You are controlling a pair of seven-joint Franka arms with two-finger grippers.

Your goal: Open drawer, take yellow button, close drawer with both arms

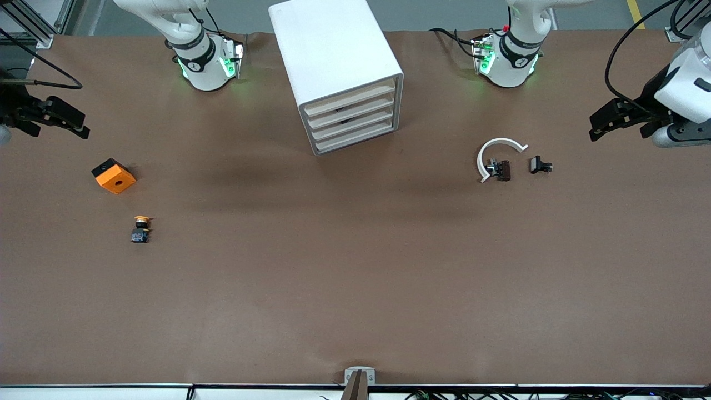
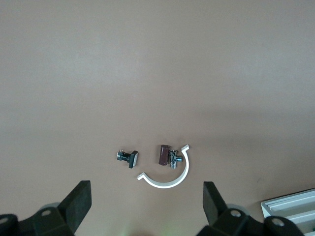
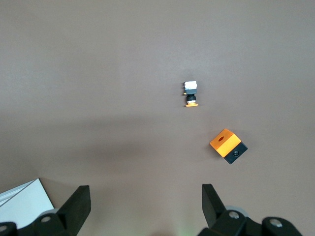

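While both arms wait at the table's ends, stock as seen, biggest first:

1. Table (image 1: 355, 289) – brown top, carries all below.
2. Cabinet (image 1: 339, 72) – white box, mid-table betw. the two arm bases, 4 cream slat fronts facing the front camera at a slant. Every drawer (image 1: 351, 114) pushed in, none out.
3. Left arm (image 1: 686, 83) – at its own end of table. Left gripper (image 1: 597, 129) up in the air over bare tabletop nr the edge; fingers (image 2: 78, 201) spread wide, nothing betw. them.
4. Right arm (image 1: 189, 44) – base by cabinet. Right gripper (image 1: 82, 129) up over its end of table; fingers (image 3: 78, 204) spread wide, empty.
5. White curved strip (image 1: 497, 153) – on table toward left arm's end; dark clip (image 1: 501, 169) touching its inner side.
6. Orange block (image 1: 114, 175) – square, w/ hole, black side; toward right arm's end.
7. 2nd black clip (image 1: 540, 165) – just beside the strip, apart from it.
8. Button (image 1: 141, 228) – orange-yellow cap, dark body, lying on open tabletop nr orange block, nearer the front camera than it. Not in any drawer; untouched.
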